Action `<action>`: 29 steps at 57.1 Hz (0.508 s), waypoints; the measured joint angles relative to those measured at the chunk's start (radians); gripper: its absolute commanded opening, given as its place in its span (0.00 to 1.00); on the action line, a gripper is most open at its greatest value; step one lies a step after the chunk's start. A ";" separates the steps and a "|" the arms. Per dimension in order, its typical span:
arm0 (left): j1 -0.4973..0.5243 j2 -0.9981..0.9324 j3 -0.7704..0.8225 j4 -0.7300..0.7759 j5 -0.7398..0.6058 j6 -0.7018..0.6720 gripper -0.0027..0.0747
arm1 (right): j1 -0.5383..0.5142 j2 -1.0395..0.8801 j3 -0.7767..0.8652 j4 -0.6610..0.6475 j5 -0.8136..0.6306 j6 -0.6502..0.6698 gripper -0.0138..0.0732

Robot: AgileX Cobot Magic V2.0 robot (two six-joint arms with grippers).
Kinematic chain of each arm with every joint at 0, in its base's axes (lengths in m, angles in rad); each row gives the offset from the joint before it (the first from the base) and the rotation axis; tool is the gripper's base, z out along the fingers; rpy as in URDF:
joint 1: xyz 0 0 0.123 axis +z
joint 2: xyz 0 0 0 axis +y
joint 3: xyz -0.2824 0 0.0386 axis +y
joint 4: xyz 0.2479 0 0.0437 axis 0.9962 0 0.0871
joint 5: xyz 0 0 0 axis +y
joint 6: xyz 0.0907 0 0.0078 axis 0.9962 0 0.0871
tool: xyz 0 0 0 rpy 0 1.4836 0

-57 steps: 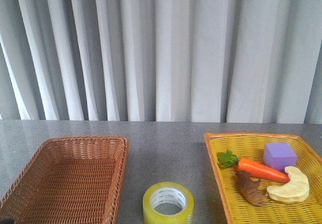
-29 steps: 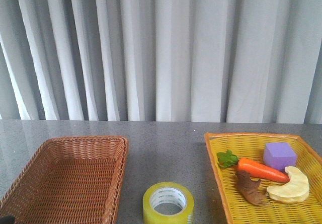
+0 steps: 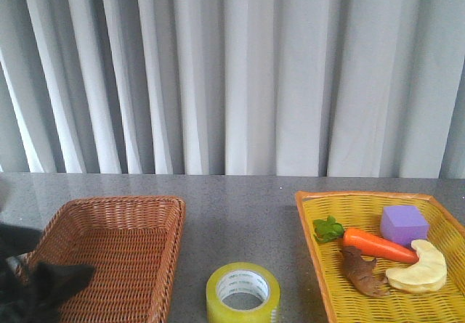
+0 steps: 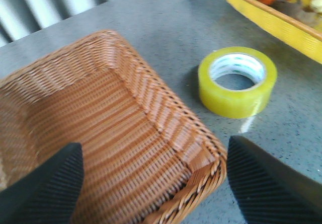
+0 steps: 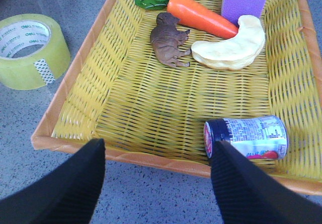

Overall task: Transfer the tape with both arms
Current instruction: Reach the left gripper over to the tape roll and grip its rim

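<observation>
the tape (image 3: pixel 243 292) lies flat on the grey bench (image 3: pixel 240 214), hole up, between the brown wicker basket (image 3: pixel 109 254) at its 9 o'clock and the yellow basket (image 3: pixel 363 294) at its 3 o'clock, touching neither. the left gripper (image 4: pixel 151 183) hangs over the near corner of the brown basket, its two ribbed fingers (image 4: pixel 48 186) spread wide with nothing between them; in the front view it shows only as a dark shape at the lower left edge. the right gripper (image 5: pixel 158 183) hangs over the near rim of the yellow basket, its fingers (image 5: pixel 251 189) also wide apart and holding nothing. inside that basket lie a toy carrot (image 5: pixel 201 16), a purple block (image 5: pixel 243 0), a pale crescent toy (image 5: pixel 230 45), a small brown animal figure (image 5: pixel 170 40) and a little bottle (image 5: pixel 246 137) on its side near the rim.
</observation>
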 measured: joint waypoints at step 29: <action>-0.197 0.587 -0.497 0.018 0.139 0.091 0.75 | 0.000 0.000 0.000 0.000 0.000 0.000 0.67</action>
